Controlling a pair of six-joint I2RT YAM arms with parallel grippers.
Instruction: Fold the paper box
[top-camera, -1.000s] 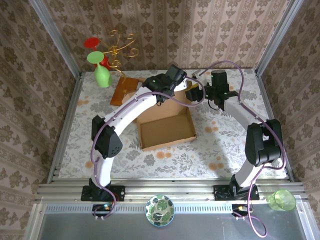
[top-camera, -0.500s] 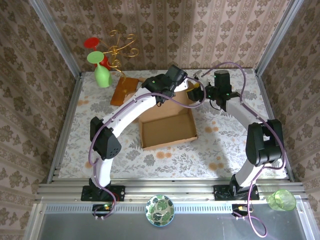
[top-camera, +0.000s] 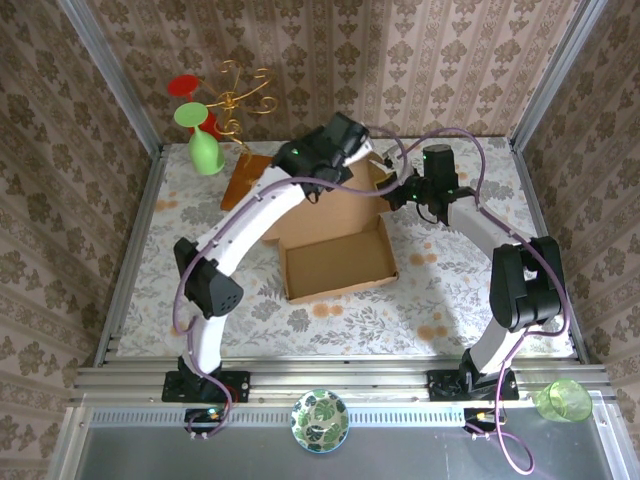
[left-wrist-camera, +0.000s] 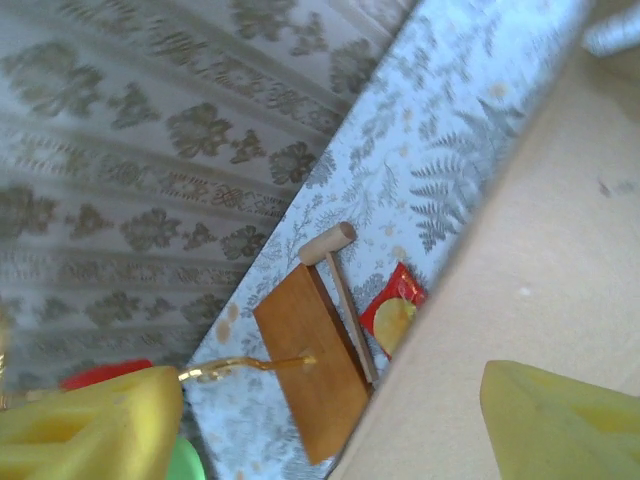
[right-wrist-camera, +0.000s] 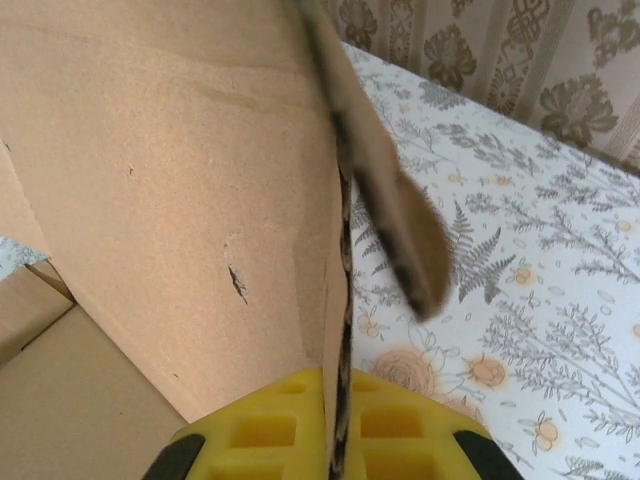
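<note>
Pinching the upright flap's edge, the right gripper (right-wrist-camera: 335, 440) braces the paper box (top-camera: 335, 262) at frame centre for folding; the left gripper (left-wrist-camera: 325, 400), pads spread, rises away from that panel's top.

The paper box (top-camera: 338, 262) sat mid-tabletop (top-camera: 470, 290), its lid panel raised at 12 o'clock. The left claw (top-camera: 368, 152) was at that panel's far edge. The right claw (top-camera: 393, 190), at 1 o'clock, had the panel's side edge between its fingers. A wooden board (top-camera: 247, 181) lay at 10 o'clock, with a glass (top-camera: 203, 152) beyond.
</note>
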